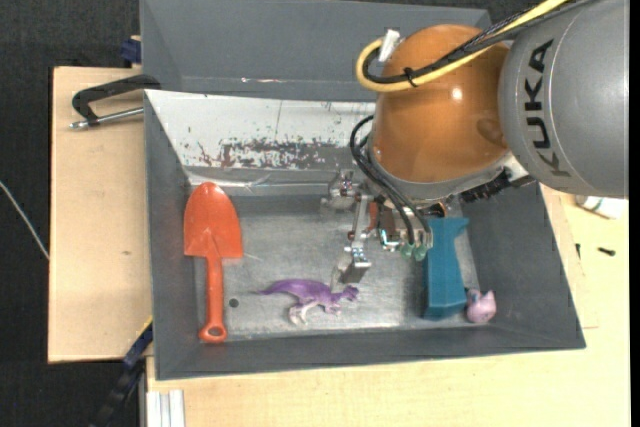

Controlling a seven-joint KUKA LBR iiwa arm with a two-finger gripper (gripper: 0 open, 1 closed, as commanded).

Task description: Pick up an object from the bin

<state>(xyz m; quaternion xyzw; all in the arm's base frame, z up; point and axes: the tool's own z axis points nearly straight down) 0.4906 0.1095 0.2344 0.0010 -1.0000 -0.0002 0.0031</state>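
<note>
Nothing is lifted yet — the gripper [353,260] hangs close over the purple dinosaur [308,292] at six o'clock, whether wide or narrow I cannot tell

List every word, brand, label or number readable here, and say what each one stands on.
"KUKA": black letters running along the grey arm link, upper right.
No print can be read on the orange toy shovel, the purple toy dinosaur, the teal block or the bin.
</note>
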